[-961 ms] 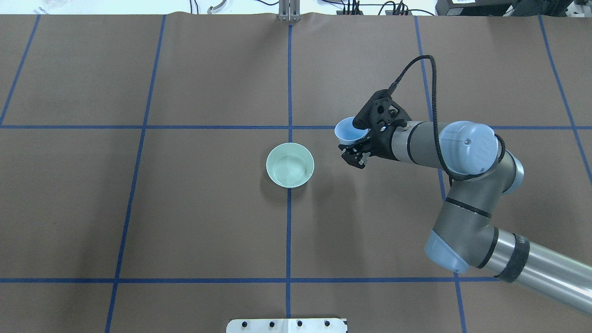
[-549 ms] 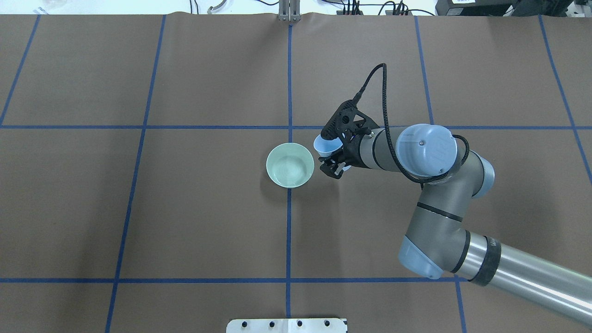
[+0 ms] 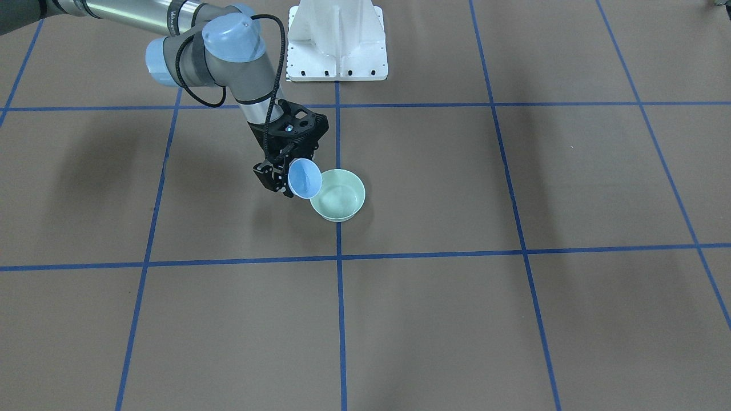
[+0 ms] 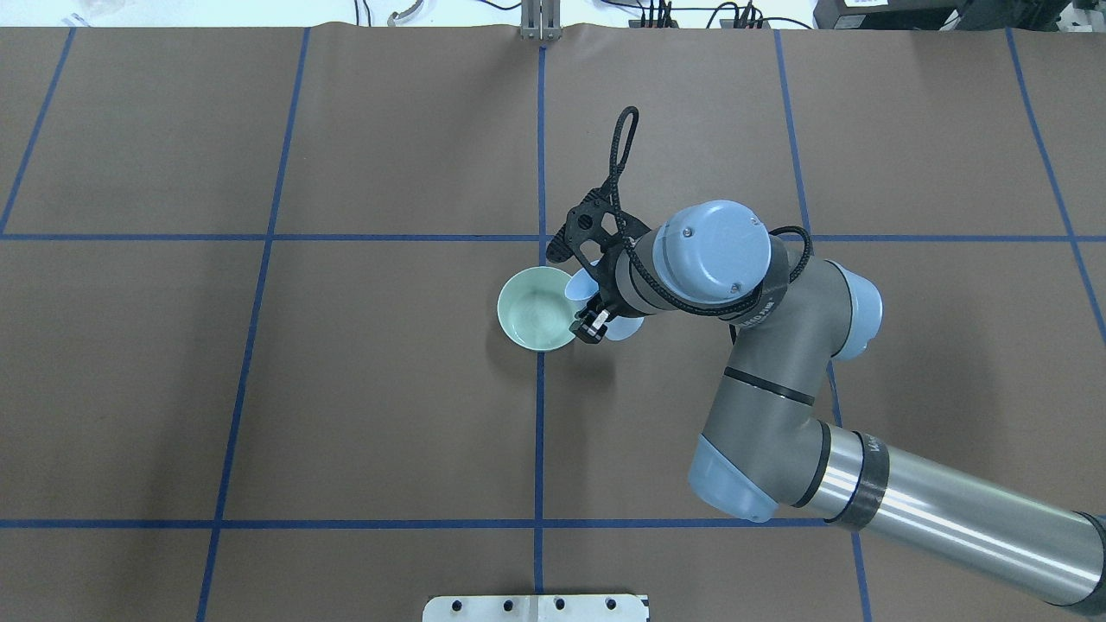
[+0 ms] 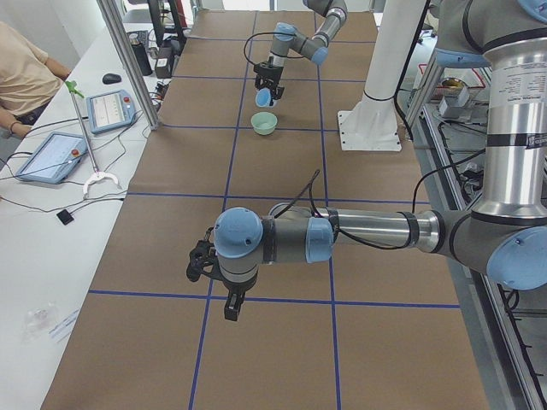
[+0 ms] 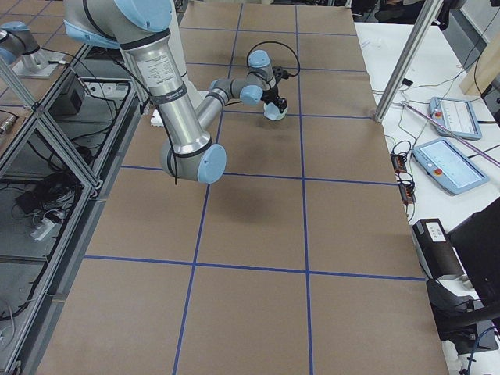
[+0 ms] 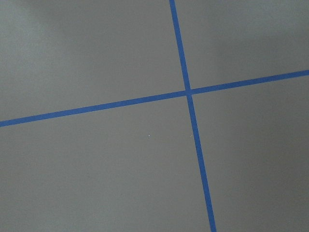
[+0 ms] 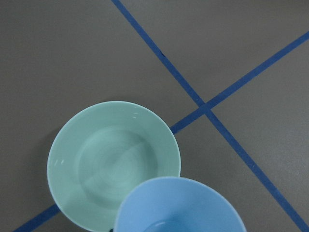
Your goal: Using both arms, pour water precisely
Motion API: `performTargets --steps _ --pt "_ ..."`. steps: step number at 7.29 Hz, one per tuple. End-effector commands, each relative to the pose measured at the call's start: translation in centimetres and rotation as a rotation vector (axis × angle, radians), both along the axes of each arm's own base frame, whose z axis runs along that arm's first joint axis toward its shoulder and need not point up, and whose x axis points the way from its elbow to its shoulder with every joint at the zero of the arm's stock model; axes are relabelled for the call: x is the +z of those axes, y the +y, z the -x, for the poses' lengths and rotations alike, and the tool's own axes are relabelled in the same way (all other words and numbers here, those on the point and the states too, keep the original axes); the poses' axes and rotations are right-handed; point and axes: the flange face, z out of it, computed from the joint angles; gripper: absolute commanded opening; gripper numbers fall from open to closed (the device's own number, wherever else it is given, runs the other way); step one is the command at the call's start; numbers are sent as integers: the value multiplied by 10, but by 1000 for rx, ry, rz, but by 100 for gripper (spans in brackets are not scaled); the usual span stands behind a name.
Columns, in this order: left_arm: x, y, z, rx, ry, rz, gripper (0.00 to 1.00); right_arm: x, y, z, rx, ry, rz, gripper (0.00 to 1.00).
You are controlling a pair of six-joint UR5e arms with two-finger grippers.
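My right gripper is shut on a light-blue cup and holds it tilted, with its mouth at the near rim of a pale-green bowl. In the overhead view the cup overlaps the bowl's right edge, under the right gripper. The right wrist view shows the bowl with the cup's rim just over it. I cannot tell whether water is flowing. My left gripper shows only in the exterior left view, high over the mat far from the bowl; it is open.
The brown mat carries a grid of blue tape lines. The white pedestal stands behind the bowl at the robot's side. A side table with tablets and a person runs along the far edge.
My right arm has swung left with the cup, from well right of the bowl to its right rim, and has tipped the cup over toward the bowl. The bowl has not moved.
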Motion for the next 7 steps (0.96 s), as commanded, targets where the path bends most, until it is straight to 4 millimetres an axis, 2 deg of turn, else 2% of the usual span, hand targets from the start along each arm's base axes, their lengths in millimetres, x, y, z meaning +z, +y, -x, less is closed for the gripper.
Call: performTargets --steps 1,7 --pt "1 -1 -1 3 0 1 100 -11 -1 6 -6 63 44 0" --pt "3 -1 -1 3 0 6 100 -22 0 19 -55 144 142 0"
